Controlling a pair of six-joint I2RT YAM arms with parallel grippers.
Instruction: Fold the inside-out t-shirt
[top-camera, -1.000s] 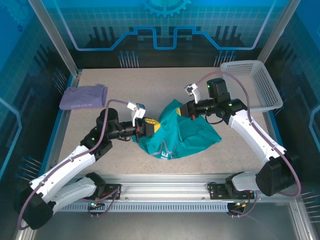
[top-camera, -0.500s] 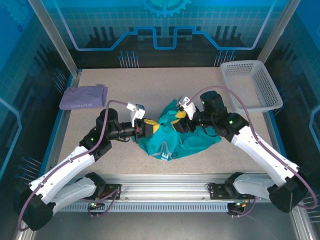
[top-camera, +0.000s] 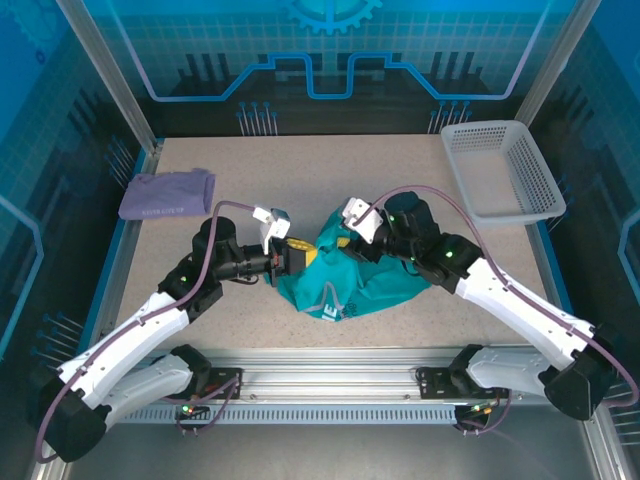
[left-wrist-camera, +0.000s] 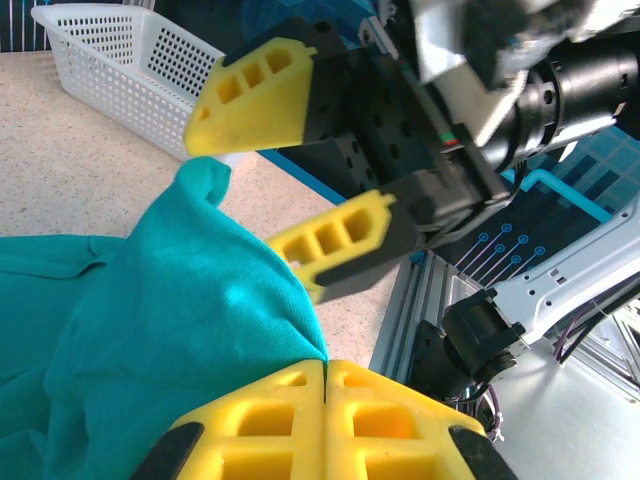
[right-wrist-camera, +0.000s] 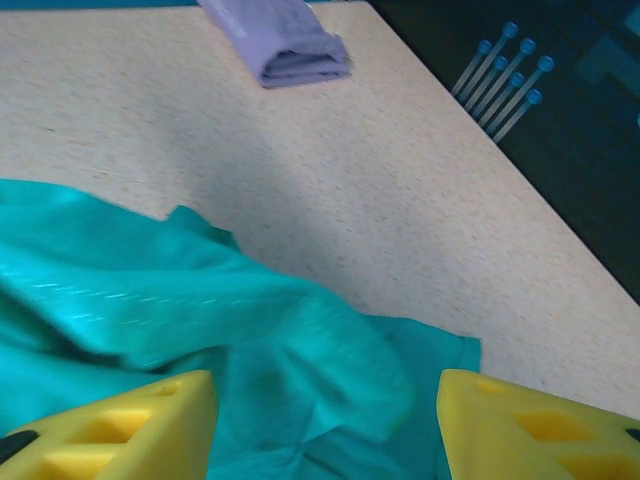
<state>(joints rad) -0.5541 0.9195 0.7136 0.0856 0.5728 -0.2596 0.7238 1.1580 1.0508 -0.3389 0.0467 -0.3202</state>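
As seen from above, inside-out t-shirt (top-camera: 370, 285): crumpled in a teal heap near the middle of the table (top-camera: 300, 170), between the two grippers, with a pale marking at its near edge.
Left gripper (top-camera: 302, 254): at the heap's left edge, yellow fingers pressed together and pinching a raised peak of the cloth.
Left gripper in its own wrist view (left-wrist-camera: 325, 372): pads closed flat against each other, with the inside-out t-shirt (left-wrist-camera: 170, 330) drawn up right to the seam between them.
Right gripper (top-camera: 346, 240): over the far part of the heap, just beside the left gripper, fingers spread and nothing between them.
Right gripper from the left wrist (left-wrist-camera: 235, 200): one yellow finger above the raised fold, the other beyond it; contact with the cloth unclear.
Right gripper in its own wrist view (right-wrist-camera: 325, 405): fingers wide apart at the lower corners, teal folds of the inside-out t-shirt (right-wrist-camera: 200, 300) beneath.
Lavender garment (top-camera: 165, 193): folded flat at the table's far left edge, well apart from the heap.
Basket (top-camera: 545, 180): white and perforated, at the far right corner, well apart from the heap.
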